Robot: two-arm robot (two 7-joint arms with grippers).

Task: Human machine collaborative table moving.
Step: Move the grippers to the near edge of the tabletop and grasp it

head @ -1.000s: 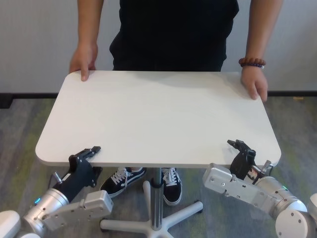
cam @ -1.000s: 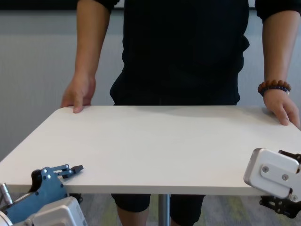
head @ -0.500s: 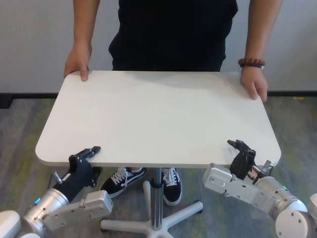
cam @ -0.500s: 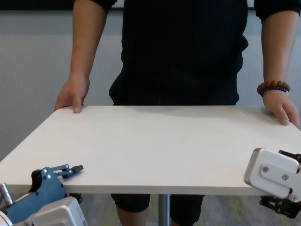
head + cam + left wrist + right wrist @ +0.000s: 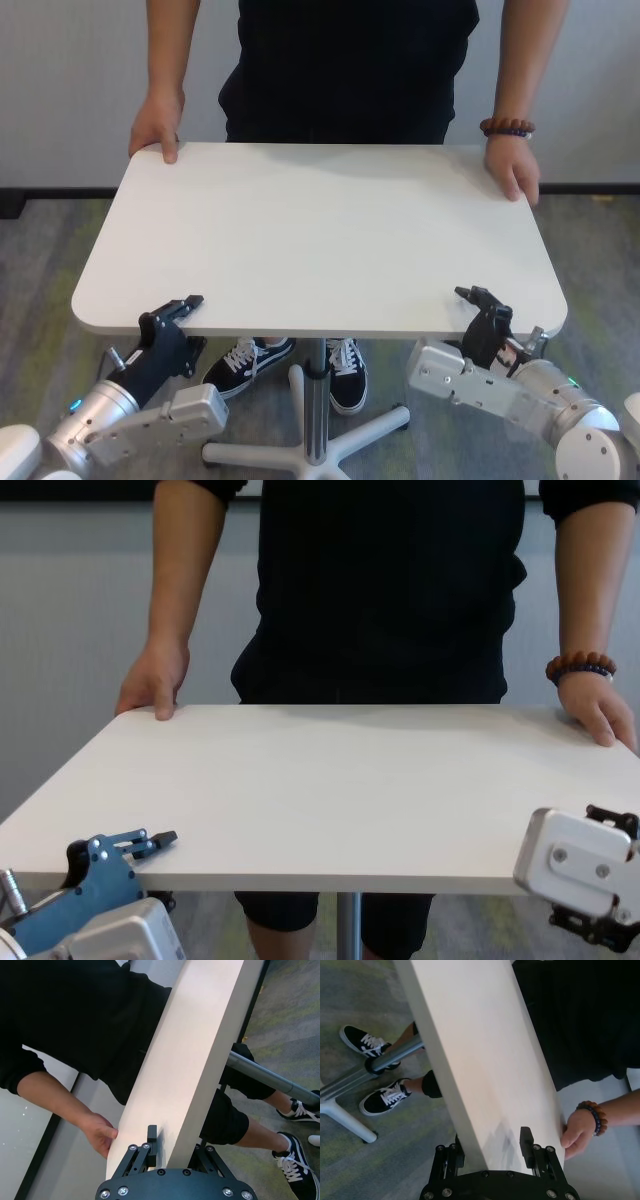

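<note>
The white table (image 5: 320, 230) stands between me and the human (image 5: 340, 60), who holds its far corners with both hands, a bead bracelet (image 5: 507, 127) on one wrist. My left gripper (image 5: 188, 318) is shut on the table's near edge at the left; in the left wrist view (image 5: 175, 1147) one finger lies on top and one underneath. My right gripper (image 5: 482, 310) straddles the near edge at the right. In the right wrist view (image 5: 491, 1152) its jaws stand wider than the tabletop's thickness, the upper finger (image 5: 525, 1142) just above the surface.
The grey pole leg (image 5: 316, 400) runs down to a white star base (image 5: 370, 435) on grey carpet. The human's black-and-white sneakers (image 5: 245, 362) stand by the base. A pale wall is behind.
The human's hand at the far left corner slid outward along the edge. My right arm has sunk slightly and drawn back toward me. The table and left arm have not moved.
</note>
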